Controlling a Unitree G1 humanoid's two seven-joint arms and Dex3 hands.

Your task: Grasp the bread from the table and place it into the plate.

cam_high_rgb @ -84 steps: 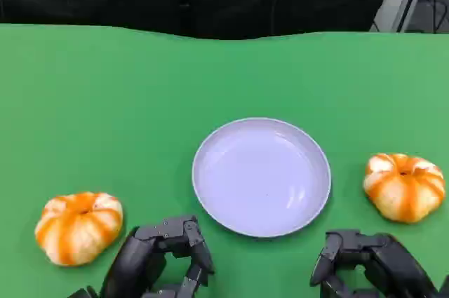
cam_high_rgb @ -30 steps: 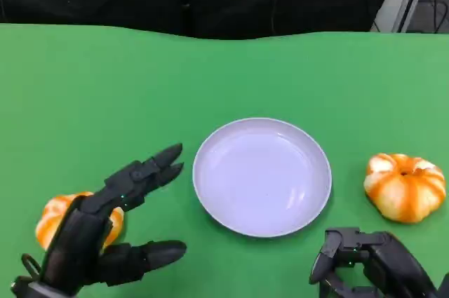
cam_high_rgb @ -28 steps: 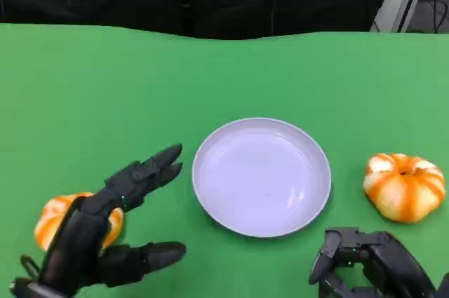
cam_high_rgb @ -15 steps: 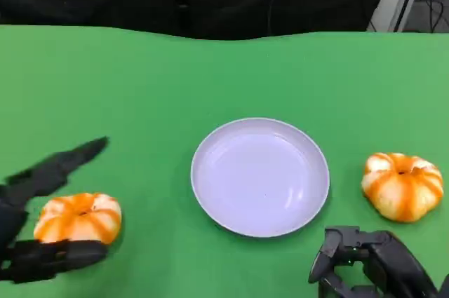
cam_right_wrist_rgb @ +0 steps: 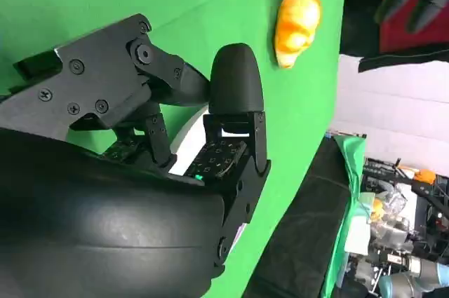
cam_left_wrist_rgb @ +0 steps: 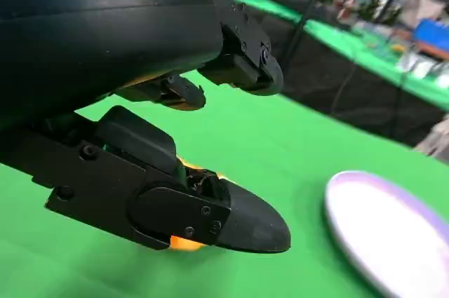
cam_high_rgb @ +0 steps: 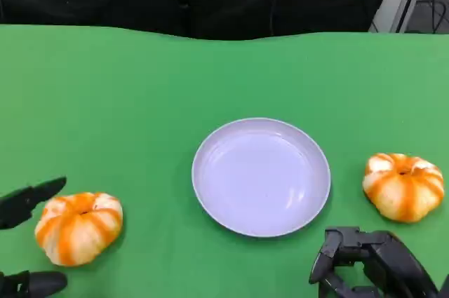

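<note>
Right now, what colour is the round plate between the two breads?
Pale lavender, plain; the round plate shows best in the head view.

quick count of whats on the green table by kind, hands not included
bread: 2, one at the table's left, one at its right
plate: 1, lavender, between them, nothing in it
total: 3

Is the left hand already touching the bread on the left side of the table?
Apart. The head view shows green cloth between the left hand's fingers and the left bread.
</note>
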